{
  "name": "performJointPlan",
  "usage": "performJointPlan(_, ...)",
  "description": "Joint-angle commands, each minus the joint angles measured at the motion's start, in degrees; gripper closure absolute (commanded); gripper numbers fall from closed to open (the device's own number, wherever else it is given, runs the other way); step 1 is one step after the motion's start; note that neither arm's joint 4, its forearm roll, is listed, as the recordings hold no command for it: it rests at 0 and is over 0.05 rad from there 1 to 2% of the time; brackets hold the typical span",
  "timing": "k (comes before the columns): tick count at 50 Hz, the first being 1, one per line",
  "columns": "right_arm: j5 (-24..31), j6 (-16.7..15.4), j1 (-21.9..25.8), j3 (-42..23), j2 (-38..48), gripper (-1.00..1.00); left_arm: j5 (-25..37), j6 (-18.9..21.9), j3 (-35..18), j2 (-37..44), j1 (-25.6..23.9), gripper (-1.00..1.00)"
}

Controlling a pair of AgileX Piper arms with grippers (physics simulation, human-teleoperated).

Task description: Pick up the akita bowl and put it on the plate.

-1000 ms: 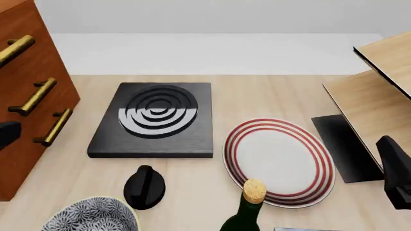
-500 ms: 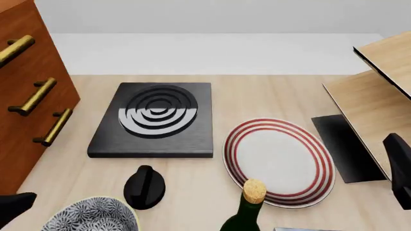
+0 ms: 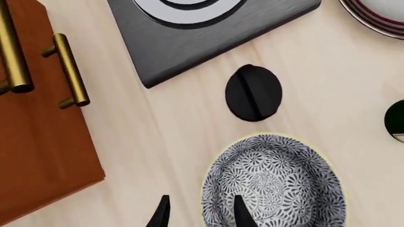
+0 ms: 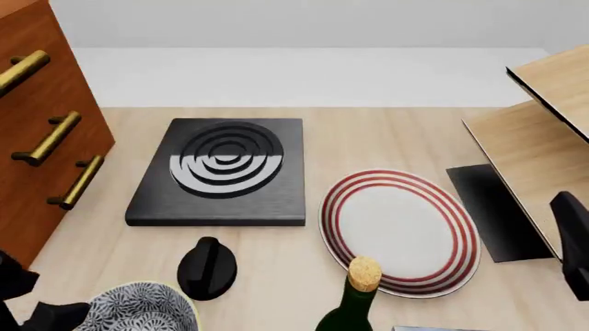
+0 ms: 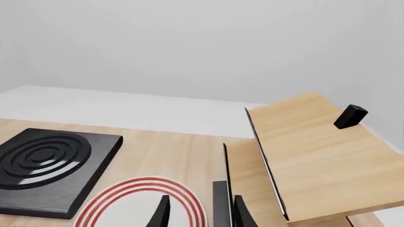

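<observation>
The akita bowl (image 3: pixel 273 184), black-and-white floral with a pale rim, sits at the table's near left edge (image 4: pixel 138 312). My left gripper (image 3: pixel 200 215) is open, hovering at the bowl's left rim with one finger outside the wall and one over the inside; in the front view it shows as a dark shape (image 4: pixel 37 307) beside the bowl. It holds nothing. The white plate with red rings (image 4: pixel 401 231) lies right of centre, with nothing on it, and also shows under the right wrist (image 5: pixel 145 203). My right gripper (image 5: pixel 200 215) is open by the table's right edge (image 4: pixel 575 252).
A black square slab with concentric rings (image 4: pixel 225 172) lies behind the bowl. A black knob (image 4: pixel 207 269) sits between bowl and slab. A corked green bottle (image 4: pixel 354 303) stands at the plate's near edge. A brown cabinet with brass handles (image 4: pixel 37 138) stands left, a wooden shelf (image 4: pixel 543 138) right.
The left gripper has moved from the left edge down and inward to the bowl's left rim. The right arm shifted slightly rightward. The bowl and plate have not moved.
</observation>
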Motion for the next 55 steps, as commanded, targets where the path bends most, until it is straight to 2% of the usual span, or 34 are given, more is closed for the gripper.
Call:
performJointPlan(1,-0.28,-0.19,0.25,0.43,0.01,-1.0,-6.92,-3.33,5.07,3.31,-1.47,-1.0)
performJointPlan(9,0.11,-0.33,0.54,-0.22,0.02,-1.0,-12.7,-5.98,10.42,5.77,-3.3,-1.0)
performJointPlan(11,0.14,-0.36,0.56,-0.22,0.03,-1.0,-13.26,-5.12,11.08,5.6,-2.58,-1.0)
performJointPlan(12,0.15,-0.44,0.56,-0.22,0.02,-1.0,-13.63,-6.42,11.3,6.11,-3.5,-1.0)
performJointPlan(21,0.4,-0.83,0.49,-0.38,0.02,-1.0,-16.94,-6.18,13.96,7.56,-2.99,-1.0)
performJointPlan(22,0.44,-0.84,0.44,-0.4,0.03,-1.0,-16.84,-5.97,13.97,7.37,-2.68,1.0)
performJointPlan(36,0.79,-0.99,0.25,-0.92,-0.02,-1.0,-11.43,-5.75,10.22,2.92,-2.66,1.0)
performJointPlan(55,0.76,-0.92,0.22,-0.98,-0.04,-1.0,-0.8,-2.68,-3.79,-2.51,0.31,1.0)
